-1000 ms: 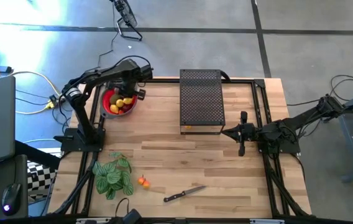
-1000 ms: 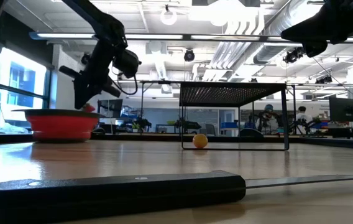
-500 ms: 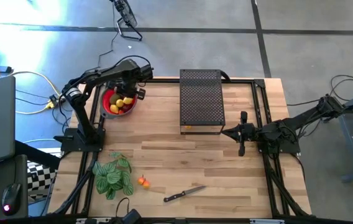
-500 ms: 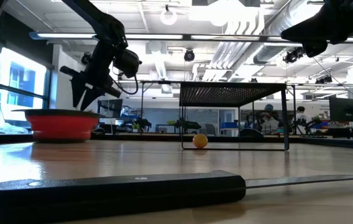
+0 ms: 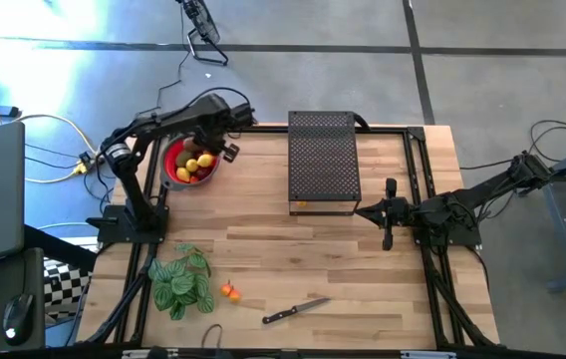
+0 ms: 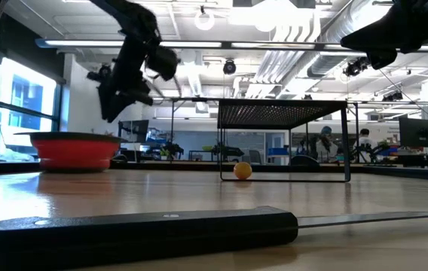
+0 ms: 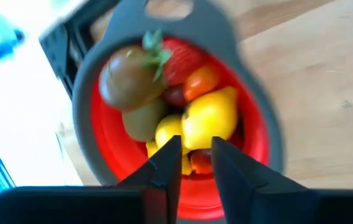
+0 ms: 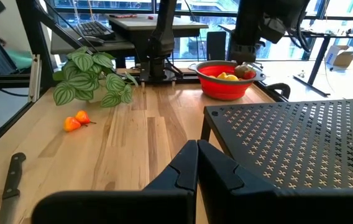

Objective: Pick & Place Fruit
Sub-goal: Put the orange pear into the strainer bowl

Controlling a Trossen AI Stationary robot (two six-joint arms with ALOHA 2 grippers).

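Fruit, lot in red bowl (image 5: 175, 172): several pieces heaped together, among them a yellow lemon (image 7: 209, 116), a smaller yellow piece (image 7: 168, 130), a brown kiwi (image 7: 127, 81) with a green leafy tuft beside it, a second brownish-green piece (image 7: 143, 120), a red strawberry-like piece (image 7: 183, 60), a small orange-red piece (image 7: 201, 79) and a dark red piece (image 7: 202, 160). The bowl has a grey rim and stands at the far left corner of the wooden table (image 5: 263, 259), close to its edge.

Fruit, loose: 2 tiny orange pieces (image 5: 229, 292) touching each other on the near left part of the table, just beside the green striped plant (image 5: 180, 280). 1 orange piece (image 6: 242, 170) lies under the black perforated rack (image 5: 323, 160), at its near edge.

Left gripper (image 7: 192, 163): above the bowl's far-right rim, raised clear of the fruit, fingers slightly parted with a narrow gap, nothing held between them.

Right gripper (image 8: 197, 163): over the right part of the table, just right of the rack's near corner, fingers pressed together, nothing held.

Other: a black-handled knife (image 5: 294, 311) lies flat near the table's front edge, right of the 2 orange pieces and apart from them.
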